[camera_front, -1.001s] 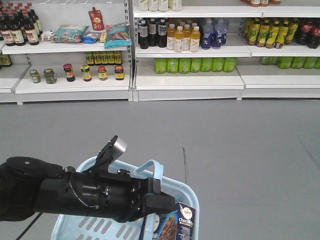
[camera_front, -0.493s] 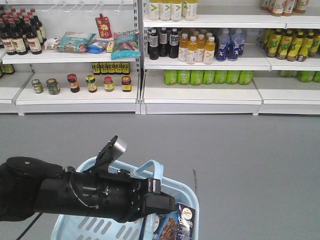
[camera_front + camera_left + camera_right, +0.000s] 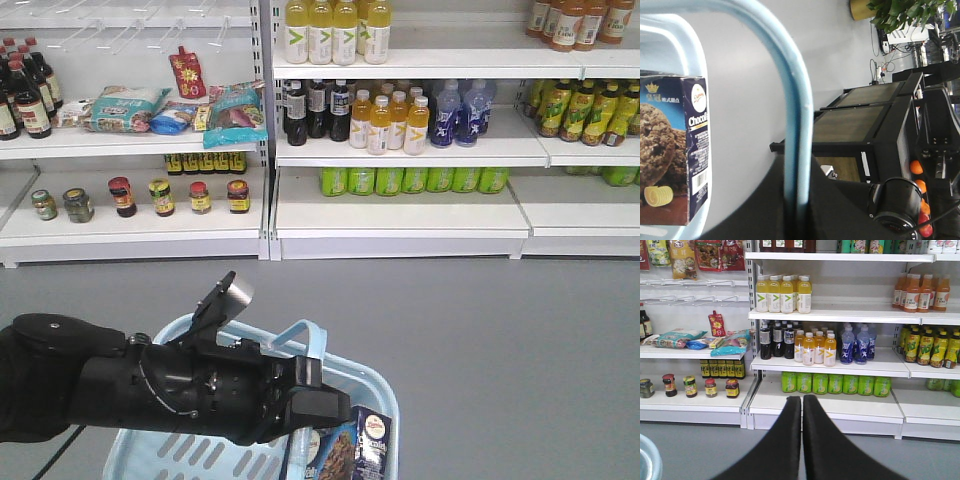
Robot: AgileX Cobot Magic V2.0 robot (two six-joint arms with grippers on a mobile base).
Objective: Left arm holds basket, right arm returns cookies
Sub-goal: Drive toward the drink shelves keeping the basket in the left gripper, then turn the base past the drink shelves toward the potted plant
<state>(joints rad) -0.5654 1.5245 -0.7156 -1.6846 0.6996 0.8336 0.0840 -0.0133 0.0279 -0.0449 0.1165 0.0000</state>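
Note:
My left arm (image 3: pixel 150 390) reaches in from the lower left, and my left gripper (image 3: pixel 305 385) is shut on the pale blue loop handle (image 3: pixel 300 335) of the light blue basket (image 3: pixel 385 395). In the left wrist view the handle (image 3: pixel 790 100) runs straight down between the dark fingers of my left gripper (image 3: pixel 797 200). The cookies (image 3: pixel 362 445), a dark navy carton with a chocolate-cookie picture, stand inside the basket at its right end, and the cookies (image 3: pixel 675 150) also fill the left of the wrist view. My right gripper (image 3: pixel 801 399) is shut on nothing and points at the shelves.
White store shelves (image 3: pixel 400 210) stand ahead across grey floor (image 3: pixel 480 330), holding drink bottles (image 3: pixel 385 120), green cans (image 3: pixel 835 382), jars (image 3: pixel 160 195) and snack bags (image 3: pixel 130 108). A black cabinet (image 3: pixel 860 135) and a potted plant (image 3: pixel 900 12) show behind me.
The shelves have dropped lower and grown larger in the front view, so the base has rolled closer to them. The left arm, basket and cookies keep their place.

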